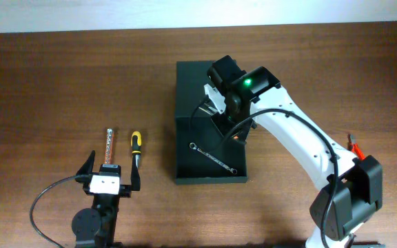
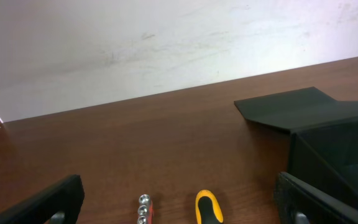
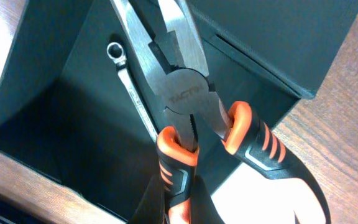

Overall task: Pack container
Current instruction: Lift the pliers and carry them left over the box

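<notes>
One container [image 1: 191,86], one wrench [image 1: 212,157], two pairs of pliers [image 3: 182,93], one screwdriver [image 1: 136,145] and one knurled metal bar [image 1: 109,145].

Container's [image 1: 198,172] far end is empty
Right gripper [image 1: 218,100] with pliers [image 3: 179,93] hangs over that half; near half is open, just a wrench [image 1: 212,157] on the floor.

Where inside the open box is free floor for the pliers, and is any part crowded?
Free: the container floor in its near left corner, between the wrench and the front wall. Crowded: none; also free is the floor on the wrench's far side, beneath the held pliers. Outside, the table is bare between the container and the screwdriver.
</notes>
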Controlling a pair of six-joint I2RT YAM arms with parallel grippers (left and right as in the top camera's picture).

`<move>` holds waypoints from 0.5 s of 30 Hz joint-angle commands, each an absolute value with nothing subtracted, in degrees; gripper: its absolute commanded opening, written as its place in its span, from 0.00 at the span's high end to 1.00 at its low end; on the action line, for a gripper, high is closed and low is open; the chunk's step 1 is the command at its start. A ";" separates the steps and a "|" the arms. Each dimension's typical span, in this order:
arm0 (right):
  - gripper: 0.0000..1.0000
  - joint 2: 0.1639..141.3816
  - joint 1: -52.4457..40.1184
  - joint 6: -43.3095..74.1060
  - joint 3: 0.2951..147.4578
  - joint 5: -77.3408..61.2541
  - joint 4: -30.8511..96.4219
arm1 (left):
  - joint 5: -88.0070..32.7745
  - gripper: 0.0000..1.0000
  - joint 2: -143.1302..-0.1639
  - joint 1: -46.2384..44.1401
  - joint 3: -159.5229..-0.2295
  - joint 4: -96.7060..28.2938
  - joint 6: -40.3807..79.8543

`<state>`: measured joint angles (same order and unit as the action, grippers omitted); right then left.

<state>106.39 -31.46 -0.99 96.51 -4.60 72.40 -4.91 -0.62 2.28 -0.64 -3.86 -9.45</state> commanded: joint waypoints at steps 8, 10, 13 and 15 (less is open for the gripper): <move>0.96 106.48 -38.22 9.91 96.40 -5.37 72.14 | -4.71 0.01 -0.34 2.52 -0.49 -4.16 -10.17; 0.96 106.59 -39.44 9.17 96.31 -5.32 71.42 | -4.71 0.01 -0.34 2.52 -0.49 -4.16 -10.17; 0.96 107.02 -40.12 8.67 95.09 -5.41 70.02 | -4.71 0.01 -0.34 2.52 -0.49 -4.16 -10.20; 0.96 107.22 -40.01 8.62 93.62 -5.39 69.54 | -4.71 0.01 -0.34 2.52 -0.49 -4.16 -10.17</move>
